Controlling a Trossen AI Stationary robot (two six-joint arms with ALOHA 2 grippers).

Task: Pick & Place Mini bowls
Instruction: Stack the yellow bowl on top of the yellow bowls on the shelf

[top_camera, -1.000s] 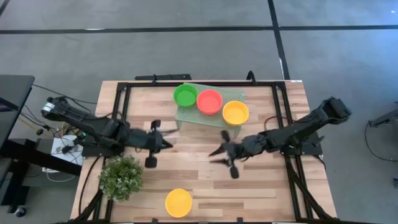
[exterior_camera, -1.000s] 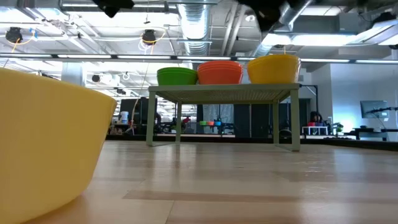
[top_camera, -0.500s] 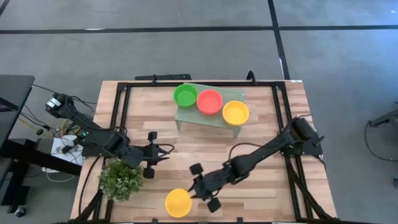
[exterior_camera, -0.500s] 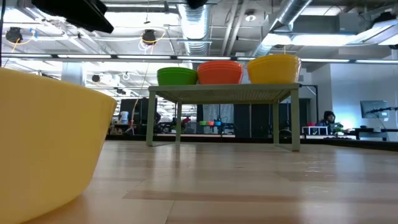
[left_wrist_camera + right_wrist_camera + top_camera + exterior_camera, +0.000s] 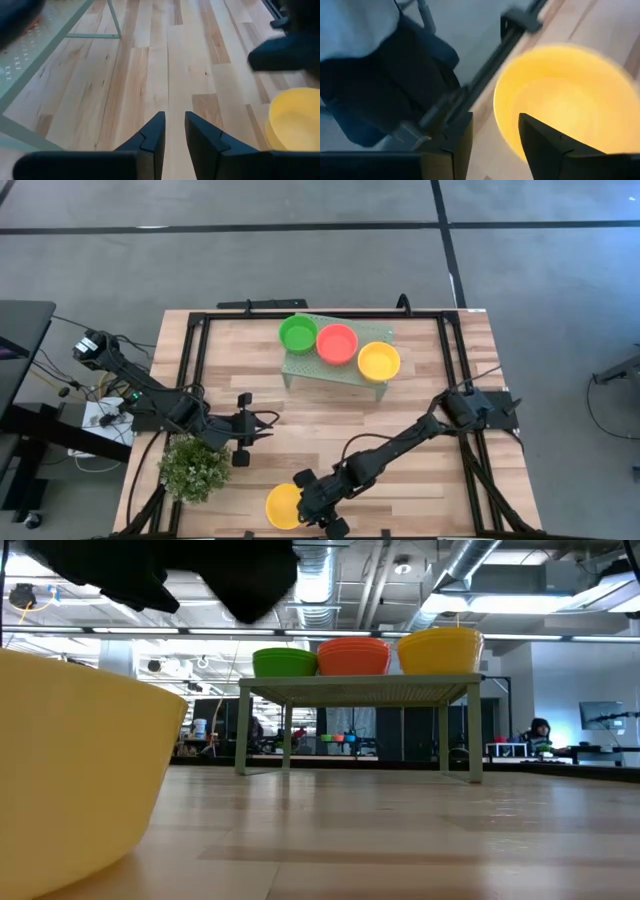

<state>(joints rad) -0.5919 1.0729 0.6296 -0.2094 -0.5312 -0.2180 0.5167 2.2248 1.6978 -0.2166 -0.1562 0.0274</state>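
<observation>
A yellow mini bowl (image 5: 282, 507) rests upright on its base near the table's near edge, and fills the left of the low view (image 5: 70, 780). My right gripper (image 5: 312, 502) is open and tipped down at the bowl's right side. In the right wrist view (image 5: 495, 142) its fingers stand on either side of the bowl's rim (image 5: 499, 117), and no touch shows. Green (image 5: 297, 333), red (image 5: 337, 343) and yellow (image 5: 378, 361) mini bowls sit on the pale green rack (image 5: 330, 368). My left gripper (image 5: 268, 423) hangs open over bare wood left of centre (image 5: 174, 132).
A bushy green plant (image 5: 193, 466) stands at the near left, close to my left arm. Black frame rails (image 5: 195, 350) run along the table's sides. Bare wood lies between the rack and the near yellow bowl.
My right gripper has swept from the table's middle toward the near edge and down to the yellow bowl, tipping its fingers downward. My left gripper has sunk a little toward the near left, and its fingertips have parted. The bowls have not moved.
</observation>
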